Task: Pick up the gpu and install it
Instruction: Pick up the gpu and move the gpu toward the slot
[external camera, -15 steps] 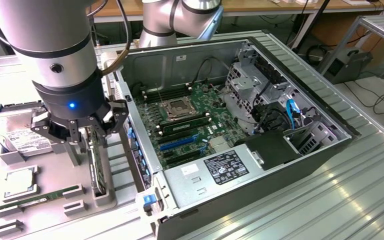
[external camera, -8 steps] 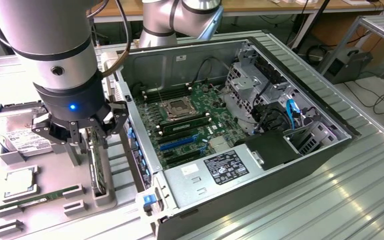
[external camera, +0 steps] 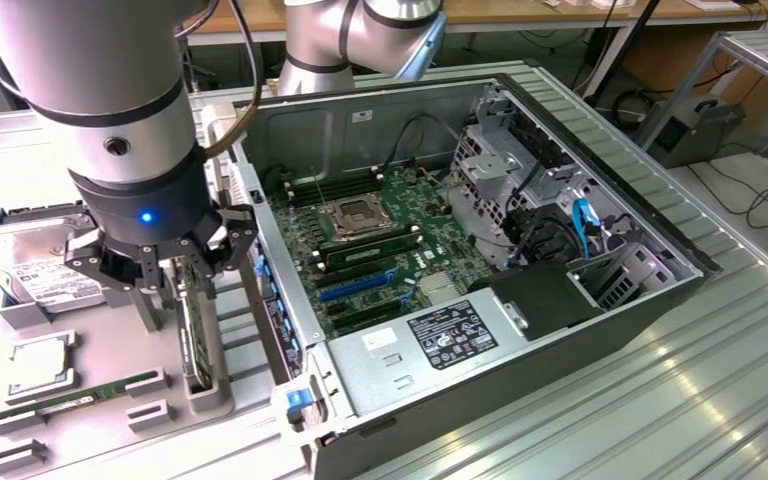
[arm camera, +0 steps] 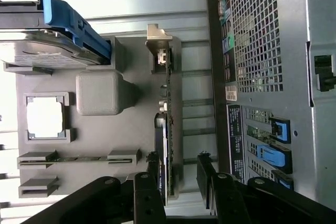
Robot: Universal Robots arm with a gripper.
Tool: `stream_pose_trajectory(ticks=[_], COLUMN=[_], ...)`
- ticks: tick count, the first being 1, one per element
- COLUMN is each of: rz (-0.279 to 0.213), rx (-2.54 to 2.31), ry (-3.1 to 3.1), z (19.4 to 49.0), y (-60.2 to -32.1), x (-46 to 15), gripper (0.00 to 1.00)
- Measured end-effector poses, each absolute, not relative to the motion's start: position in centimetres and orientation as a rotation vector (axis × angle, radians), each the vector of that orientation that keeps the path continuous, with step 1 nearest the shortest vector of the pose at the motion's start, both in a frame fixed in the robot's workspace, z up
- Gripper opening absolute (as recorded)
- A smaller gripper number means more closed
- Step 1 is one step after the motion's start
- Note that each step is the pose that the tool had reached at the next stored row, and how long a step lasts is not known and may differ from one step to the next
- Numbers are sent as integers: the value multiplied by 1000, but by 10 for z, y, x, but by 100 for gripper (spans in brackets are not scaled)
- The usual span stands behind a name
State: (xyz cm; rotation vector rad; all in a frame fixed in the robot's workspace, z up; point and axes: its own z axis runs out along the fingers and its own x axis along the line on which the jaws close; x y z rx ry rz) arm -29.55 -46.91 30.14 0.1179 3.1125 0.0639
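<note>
Beside the open computer case (external camera: 491,250), the claw (external camera: 177,305) hangs over the gpu (external camera: 197,345), which stands on edge in a gray holder (external camera: 117,345) on the table (external camera: 704,380). Wrist view: fingers (arm camera: 206,169) spread, straddling the card, apparently unclamped; exterior view shows that gap too.

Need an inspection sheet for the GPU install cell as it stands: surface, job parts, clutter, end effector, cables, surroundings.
Surface: ribbed metal table carrying a grey fixture tray and an open computer case.
Job's things: gpu standing on edge in its tray slot, bracket at the end away from the end effector; not yet lifted.
Clutter: hard drive, CPU and memory stick, all to the exterior view's left of the gpu.
Grippers: end effector open, straddling the gpu's upper edge.
Cables: blue cable inside the case; black cables on the floor beyond the table.
Surroundings: workbench behind the cell.
</note>
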Motion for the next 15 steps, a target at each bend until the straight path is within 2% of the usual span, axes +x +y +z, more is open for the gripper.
stream_pose_trajectory(ticks=[7,11,12,15], rz=[64,62,62,62], rx=[118,118,118,118], ry=[3113,3113,3113,3113], z=[291,257,251,245], y=[-469,-464,-455,-449], x=[-296,-305,-306,-306], gripper=[42,42,42,42])
